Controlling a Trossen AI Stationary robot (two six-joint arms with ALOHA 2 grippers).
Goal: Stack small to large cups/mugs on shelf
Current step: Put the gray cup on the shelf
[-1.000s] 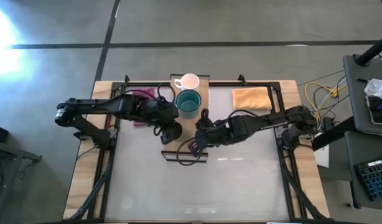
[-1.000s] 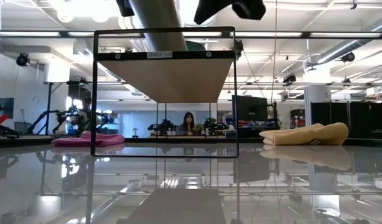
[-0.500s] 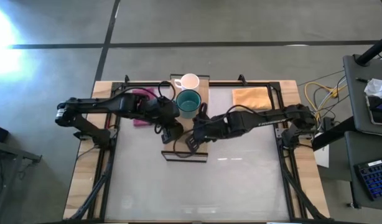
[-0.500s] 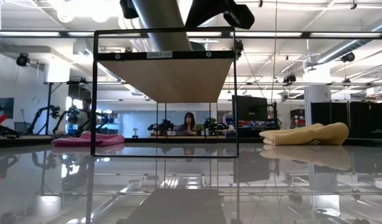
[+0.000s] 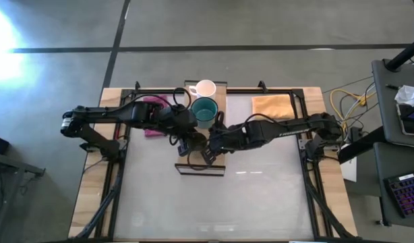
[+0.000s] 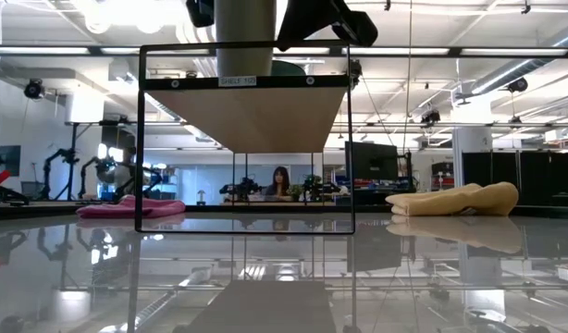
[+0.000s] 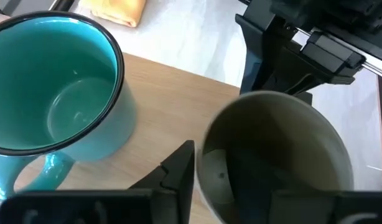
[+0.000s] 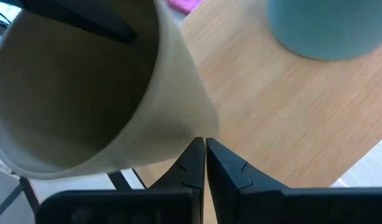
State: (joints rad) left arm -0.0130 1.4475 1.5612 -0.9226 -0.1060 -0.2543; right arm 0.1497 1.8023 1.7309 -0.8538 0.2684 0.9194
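Observation:
The light-wood shelf (image 5: 220, 98) stands at the table's far middle, and the low view shows its underside (image 6: 245, 116). A teal mug (image 5: 204, 111) and a white mug (image 5: 205, 88) stand upright on it. My left gripper (image 5: 191, 143) is opening at the olive-brown handleless cup (image 7: 272, 155) over the shelf's near part, beside the teal mug (image 7: 54, 106). My right gripper (image 8: 204, 163) is shut, its tips at the cup's outer wall (image 8: 178, 130), on the side away from my left gripper. My left gripper is letting go of the olive cup's rim wall (image 7: 206, 168). One finger (image 7: 175, 171) lies outside the wall, and a dark shape inside the cup appears to be the other. The cup's mouth faces up. Whether its base rests on the shelf is hidden. My right gripper's shut tips stand against the cup's lower outer wall (image 8: 197, 134); I cannot tell whether they touch it.
A pink cloth (image 5: 153, 108) lies left of the shelf and an orange cloth (image 5: 272, 106) right of it. A black frame (image 6: 141, 139) carries the shelf above the glossy tabletop. A person sits in the room far behind.
My right gripper has moved toward the table's left, up to the olive cup. My left gripper has shifted a little toward the table's right with the cup, bringing the two grippers close together over the shelf's near part.

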